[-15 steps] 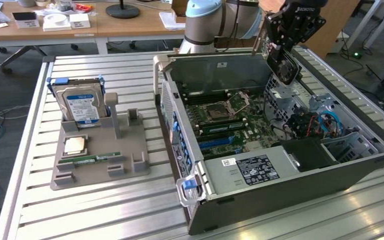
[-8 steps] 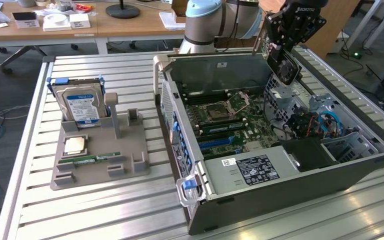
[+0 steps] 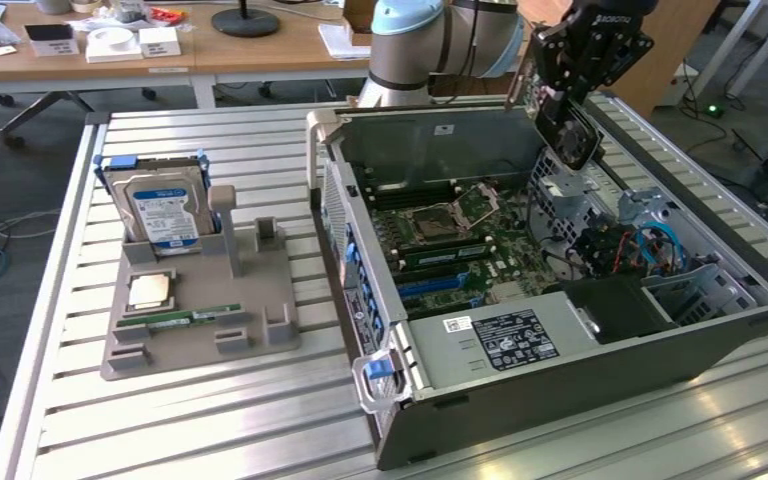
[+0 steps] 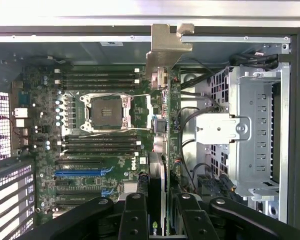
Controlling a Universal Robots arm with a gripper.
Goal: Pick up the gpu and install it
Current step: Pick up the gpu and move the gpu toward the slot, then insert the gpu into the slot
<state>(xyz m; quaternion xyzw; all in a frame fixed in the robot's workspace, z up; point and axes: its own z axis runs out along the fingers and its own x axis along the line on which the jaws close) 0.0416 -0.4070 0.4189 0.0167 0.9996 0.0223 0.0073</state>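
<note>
The gpu (image 3: 567,130) hangs on edge above the back right of the open computer case (image 3: 558,380), a round fan on its dark face. My gripper (image 3: 560,92) is shut on its upper part. In the wrist view the gpu (image 4: 161,125) appears edge-on, with its silver bracket (image 4: 166,47) at the far end near the case wall. The black fingers (image 4: 135,217) clamp the card from both sides, and my gripper (image 4: 161,220) holds it over the motherboard (image 4: 90,165), between the CPU socket (image 4: 106,112) and the drive cage (image 4: 255,125).
A blue slot (image 4: 80,173) and several black slots lie on the motherboard. Cables (image 3: 638,245) run beside the drive cage. On the slatted table, at the exterior view's left, a grey fixture (image 3: 204,350) carries a blue-labelled hard drive (image 3: 160,212), a CPU (image 3: 151,290) and a RAM stick (image 3: 177,318).
</note>
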